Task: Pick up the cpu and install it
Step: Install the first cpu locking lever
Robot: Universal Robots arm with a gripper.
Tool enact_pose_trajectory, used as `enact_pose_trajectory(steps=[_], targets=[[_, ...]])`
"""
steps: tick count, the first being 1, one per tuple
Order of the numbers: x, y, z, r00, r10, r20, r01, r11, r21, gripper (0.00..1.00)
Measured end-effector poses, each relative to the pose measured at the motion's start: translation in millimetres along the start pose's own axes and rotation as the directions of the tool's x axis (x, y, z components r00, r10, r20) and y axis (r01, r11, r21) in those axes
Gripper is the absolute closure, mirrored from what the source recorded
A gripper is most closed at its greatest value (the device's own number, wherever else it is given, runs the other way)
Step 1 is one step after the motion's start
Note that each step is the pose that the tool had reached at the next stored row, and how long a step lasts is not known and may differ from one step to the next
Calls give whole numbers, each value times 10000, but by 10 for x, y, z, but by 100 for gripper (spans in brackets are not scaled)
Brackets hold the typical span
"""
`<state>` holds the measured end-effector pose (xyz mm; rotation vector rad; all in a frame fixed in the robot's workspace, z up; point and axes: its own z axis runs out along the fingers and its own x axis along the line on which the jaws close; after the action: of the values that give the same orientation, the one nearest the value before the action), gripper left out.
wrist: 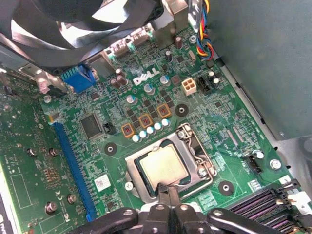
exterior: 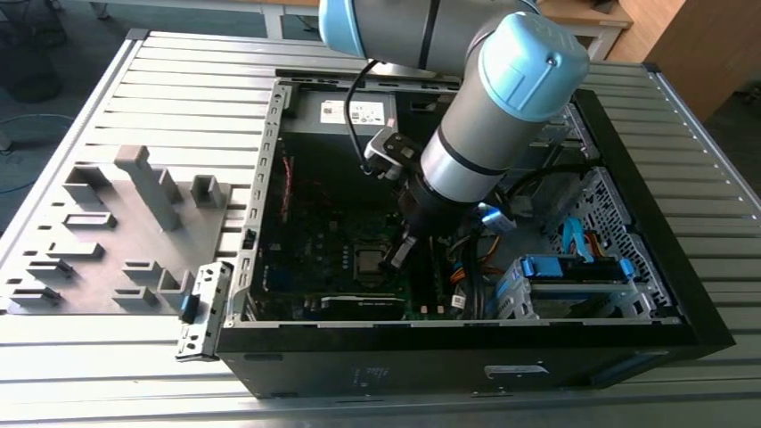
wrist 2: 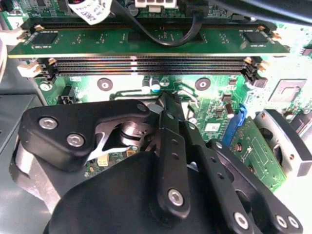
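Black linkage of our gripper (wrist 2: 168,105) crowds the front of both wrist views, and we see its fingers drawn narrow, tips together and holding nothing. Just ahead of those tips in the first wrist view, the cpu (wrist: 163,166) lies flat in its socket (wrist: 168,168), framed by the metal bracket, with the fingertips (wrist: 165,190) at the chip's near edge; whether they touch it, we cannot tell. Beyond the gripper in the second wrist view run the memory slots (wrist 2: 146,63), one holding a green memory module (wrist 2: 146,41) with a black cable (wrist 2: 161,36) looped across it.

From the exterior view we see our arm (exterior: 500,116) reaching down into the open computer case (exterior: 642,330), which lies on its side on the ribbed metal table (exterior: 107,374). Inside, the green motherboard (exterior: 321,241) carries the cpu (exterior: 371,260) just beside our gripper (exterior: 398,254), and blue-handled drive bays (exterior: 571,272) sit to the exterior view's right. Well apart, to the exterior view's left, a grey tray (exterior: 107,241) of plastic blocks rests on the table.
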<state>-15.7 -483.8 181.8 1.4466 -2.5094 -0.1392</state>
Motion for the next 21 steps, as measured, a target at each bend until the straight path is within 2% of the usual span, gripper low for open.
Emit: enact_pose_trajectory(steps=[7,8,9,13,14,21], targets=[[-1,0,1,10000,-5,2,5,10000,0,89],[-5,6,-16,10000,-4,3,4,10000,1,89],[-1,11,-40,10000,-13,44,13,10000,-8,89],[28,45,-209,10000,-12,32,12,10000,-8,89],[30,48,-222,10000,-12,33,12,10000,-8,89],[36,41,-207,10000,-10,29,10,10000,-5,89]])
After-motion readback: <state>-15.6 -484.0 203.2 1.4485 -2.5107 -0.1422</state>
